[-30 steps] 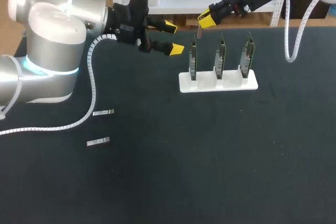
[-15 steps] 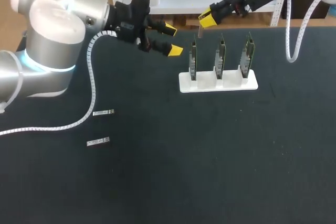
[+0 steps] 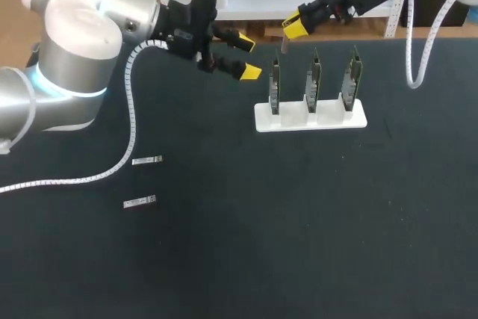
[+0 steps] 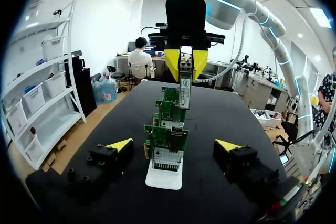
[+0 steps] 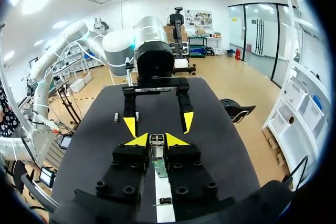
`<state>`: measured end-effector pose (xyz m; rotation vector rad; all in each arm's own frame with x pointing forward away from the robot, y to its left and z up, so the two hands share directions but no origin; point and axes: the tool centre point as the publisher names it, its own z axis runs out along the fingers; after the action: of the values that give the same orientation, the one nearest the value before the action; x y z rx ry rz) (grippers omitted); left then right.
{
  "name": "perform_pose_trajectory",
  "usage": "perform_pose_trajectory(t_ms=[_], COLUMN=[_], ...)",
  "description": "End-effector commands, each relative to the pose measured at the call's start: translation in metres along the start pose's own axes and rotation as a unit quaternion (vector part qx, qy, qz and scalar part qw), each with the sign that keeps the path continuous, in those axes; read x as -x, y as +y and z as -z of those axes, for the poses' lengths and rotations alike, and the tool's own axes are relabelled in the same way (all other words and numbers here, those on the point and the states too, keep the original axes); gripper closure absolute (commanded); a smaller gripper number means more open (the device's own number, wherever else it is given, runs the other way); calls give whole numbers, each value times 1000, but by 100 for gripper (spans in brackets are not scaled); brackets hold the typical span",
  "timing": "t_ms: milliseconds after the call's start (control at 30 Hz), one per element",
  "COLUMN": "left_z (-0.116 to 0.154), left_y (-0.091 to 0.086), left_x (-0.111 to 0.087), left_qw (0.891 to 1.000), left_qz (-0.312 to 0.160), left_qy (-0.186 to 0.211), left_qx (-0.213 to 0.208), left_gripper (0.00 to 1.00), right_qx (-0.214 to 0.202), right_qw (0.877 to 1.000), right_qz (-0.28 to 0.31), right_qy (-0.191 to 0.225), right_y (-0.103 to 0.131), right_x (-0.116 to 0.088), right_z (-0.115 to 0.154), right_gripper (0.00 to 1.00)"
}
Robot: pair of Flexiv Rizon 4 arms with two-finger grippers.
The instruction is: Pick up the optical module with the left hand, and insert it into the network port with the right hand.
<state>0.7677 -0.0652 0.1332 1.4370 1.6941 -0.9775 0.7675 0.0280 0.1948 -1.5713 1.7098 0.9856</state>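
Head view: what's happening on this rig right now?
The right pincer is shut on an optical module, holding it just above the end card of the three standing in the white rack; it is not yet inserted. The left pincer hovers open and empty beside the rack. Two spare modules lie on the table.

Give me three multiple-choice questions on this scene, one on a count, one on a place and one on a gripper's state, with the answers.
1. How many green circuit boards stand upright in the white holder? A two; B three; C four.
2. The two loose silver optical modules lie: A inside the holder; B on the black table, toward the left arm's side; C stacked on the boards.
3. The left gripper is: A open and empty; B shut on a module; C shut on a board.

Answers: B, three boards fill the slots. B, both lie flat, apart from the holder. A, its yellow tips stand apart with nothing between.
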Motion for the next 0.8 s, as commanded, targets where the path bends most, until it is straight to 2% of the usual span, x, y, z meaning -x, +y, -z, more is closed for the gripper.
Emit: perform_pose_trajectory(t_ms=[33, 800], left_z=[-1, 0], left_y=[2, 0], left_x=[-1, -2], left_qw=[1000, 1000], left_qz=[2, 1], left_qy=[0, -2], left_qx=[-3, -10], left_gripper=[0, 0], right_qx=[-1, -9], right_qw=[1000, 999], right_qz=[2, 38], right_qy=[0, 26], right_y=[0, 4], right_x=[0, -4], right_z=[0, -15], right_gripper=[100, 100])
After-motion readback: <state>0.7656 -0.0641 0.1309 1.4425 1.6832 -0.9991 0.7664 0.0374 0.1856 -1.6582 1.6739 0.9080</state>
